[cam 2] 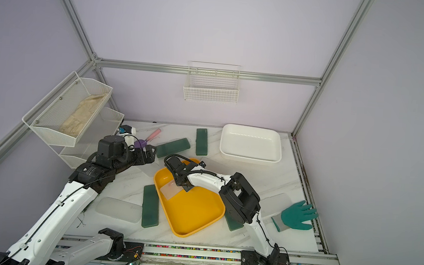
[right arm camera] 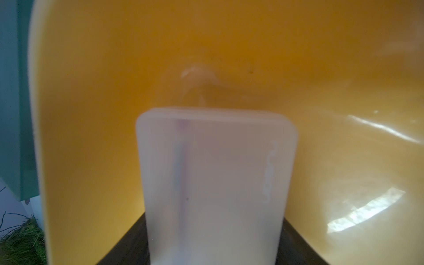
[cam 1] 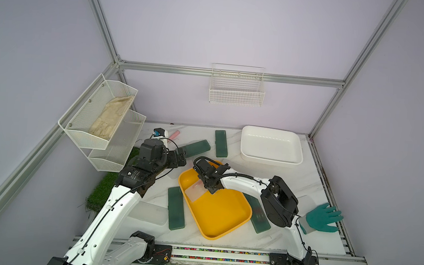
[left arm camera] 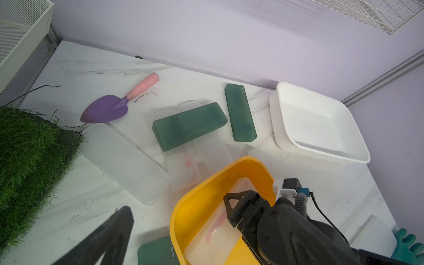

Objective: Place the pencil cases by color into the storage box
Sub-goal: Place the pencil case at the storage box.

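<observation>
Hovering at rear left, left hand [cam 1: 183,157] gapes wide, empty, just beside dark green case [cam 1: 196,147]. Centre: right hand [cam 1: 212,189] clamped on one end of frosted case [cam 1: 194,192], far end low inside yellow box [cam 1: 222,215]. Risk: smooth case pivots in end grip, lands propped on wall. Other cases [cam 1: 176,208] scattered on worktop [cam 1: 315,171]; white box [cam 1: 272,146] empty at right.

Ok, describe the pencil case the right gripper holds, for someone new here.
Find the yellow tray in the middle of the table. At its far end sits a frosted clear pencil case, clamped by the right gripper. Only it is inside a tray; the dark green case alongside lies outside the rim.
</observation>
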You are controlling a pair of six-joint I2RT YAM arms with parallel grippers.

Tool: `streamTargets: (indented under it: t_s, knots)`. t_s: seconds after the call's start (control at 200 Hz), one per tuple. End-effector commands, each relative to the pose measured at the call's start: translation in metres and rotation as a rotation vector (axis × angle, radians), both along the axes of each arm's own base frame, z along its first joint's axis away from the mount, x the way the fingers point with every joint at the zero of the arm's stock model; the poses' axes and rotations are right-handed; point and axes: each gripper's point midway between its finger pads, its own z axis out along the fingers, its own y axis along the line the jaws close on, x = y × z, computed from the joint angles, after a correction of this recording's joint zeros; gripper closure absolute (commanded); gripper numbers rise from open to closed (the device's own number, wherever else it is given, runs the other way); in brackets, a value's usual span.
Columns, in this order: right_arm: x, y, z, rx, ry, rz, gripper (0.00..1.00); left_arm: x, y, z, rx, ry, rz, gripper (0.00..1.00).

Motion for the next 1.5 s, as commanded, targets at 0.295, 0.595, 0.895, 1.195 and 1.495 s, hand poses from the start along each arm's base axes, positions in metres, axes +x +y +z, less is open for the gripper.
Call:
streamTargets:
  t_s: [0.295,0.595,0.895,1.195,1.495]
  knots:
    - [0.015,0.004,-0.006,0.127,0.089,-0.139,0.33,-0.008,0.004,-0.011,0.006,0.022,0.013,0.00]
    - [0.023,0.004,0.010,0.168,0.051,-0.074,0.16,-0.006,0.010,-0.026,0.004,0.155,0.082,0.00]
    - [0.041,-0.015,0.055,0.181,-0.074,0.003,0.05,-0.010,0.008,-0.045,-0.066,0.276,0.139,0.00]
    - [0.041,-0.074,0.144,-0.009,-0.397,0.120,0.04,-0.003,0.012,-0.081,-0.147,0.446,0.291,0.00]
    - [0.023,-0.103,0.205,-0.260,-0.679,0.483,0.03,0.032,0.032,-0.120,-0.188,0.566,0.463,0.00]
